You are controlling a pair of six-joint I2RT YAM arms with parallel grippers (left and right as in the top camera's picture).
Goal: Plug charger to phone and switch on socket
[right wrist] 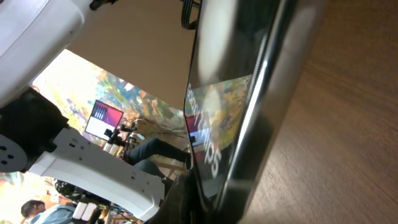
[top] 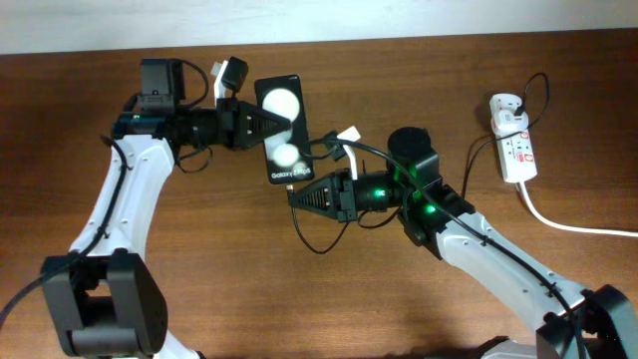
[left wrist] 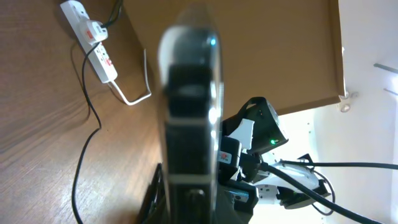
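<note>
Showing two arms meeting over the middle of the tabletop (top: 399, 60) towards its far edge, the left gripper (top: 261, 125) is clamped on one long side of the phone (top: 282, 130). The right gripper (top: 296, 195) has its jaws together just beside the phone's lettered end, and whether the charger (top: 321, 249) tip sits between them is hidden. The phone looks stiff, glossy and slippery, so it needs a firm hold against the push of plugging, while the thin limp cable is best taken by its hard connector; the socket (top: 513, 150) lies at the lettered end
</note>
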